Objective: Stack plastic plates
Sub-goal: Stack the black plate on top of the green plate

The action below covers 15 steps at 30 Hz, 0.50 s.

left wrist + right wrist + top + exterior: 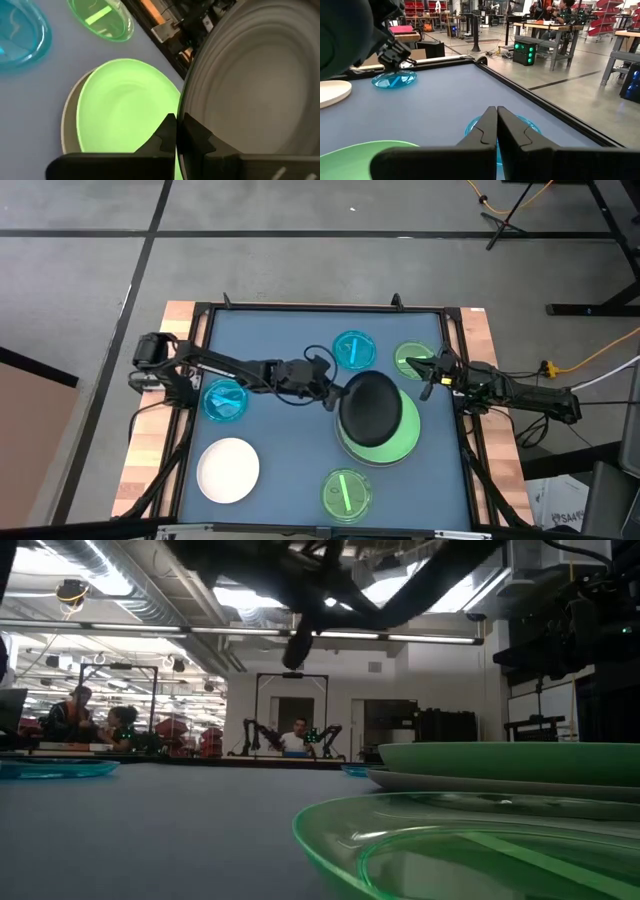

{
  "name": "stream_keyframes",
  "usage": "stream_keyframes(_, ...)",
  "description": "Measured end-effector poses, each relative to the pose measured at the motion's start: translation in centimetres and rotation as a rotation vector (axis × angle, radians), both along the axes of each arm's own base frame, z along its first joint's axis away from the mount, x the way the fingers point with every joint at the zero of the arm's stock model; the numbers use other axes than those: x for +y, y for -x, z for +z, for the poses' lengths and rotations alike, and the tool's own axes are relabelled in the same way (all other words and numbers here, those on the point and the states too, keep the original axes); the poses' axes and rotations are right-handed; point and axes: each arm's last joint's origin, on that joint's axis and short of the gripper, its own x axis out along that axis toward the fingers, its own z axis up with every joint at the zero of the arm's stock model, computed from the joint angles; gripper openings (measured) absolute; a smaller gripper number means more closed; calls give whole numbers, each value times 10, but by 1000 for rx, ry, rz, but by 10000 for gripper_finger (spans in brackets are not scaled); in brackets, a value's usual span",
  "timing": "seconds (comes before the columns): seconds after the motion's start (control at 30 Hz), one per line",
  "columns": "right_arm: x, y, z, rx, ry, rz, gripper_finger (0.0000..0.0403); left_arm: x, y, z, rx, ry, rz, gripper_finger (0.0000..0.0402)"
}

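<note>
My left gripper (331, 393) reaches in from the left and is shut on the black plate (372, 408), which hovers over the large light green plate (385, 442). That green plate lies in the large grey plate (66, 125). My right gripper (425, 383) is shut and holds nothing. It hangs beside the small green plate (411, 359) near the table's right edge. Small blue plates (352, 350) (224, 400), a white plate (228, 470) and another small green plate (346, 493) lie flat on the mat. My left gripper pinches the black plate's rim (183, 107) on the side facing the table's left, one finger on each face. The fingers (165, 134) come in about level from the left. The plate is lifted clear above the light green plate and tilted.
A raised black frame (452, 330) borders the blue mat. The low view looks over the near small green plate (450, 850) to the green-on-grey stack (520, 765). People sit at benches in the room beyond the table (297, 740). Open mat lies between the white plate and the stack.
</note>
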Motion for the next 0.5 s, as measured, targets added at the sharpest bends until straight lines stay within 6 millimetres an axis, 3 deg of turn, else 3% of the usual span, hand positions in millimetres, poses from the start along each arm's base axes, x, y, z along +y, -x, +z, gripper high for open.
stream_keyframes(0.3, 0, 0, 0, 0, 0, 1, 1, -1, -29, -12, 22, 20, -12, 2)
stream_keyframes(0.5, 0, 0, 0, 0, 0, 1, 1, -2, -40, -30, 70, 46, 0, 2)
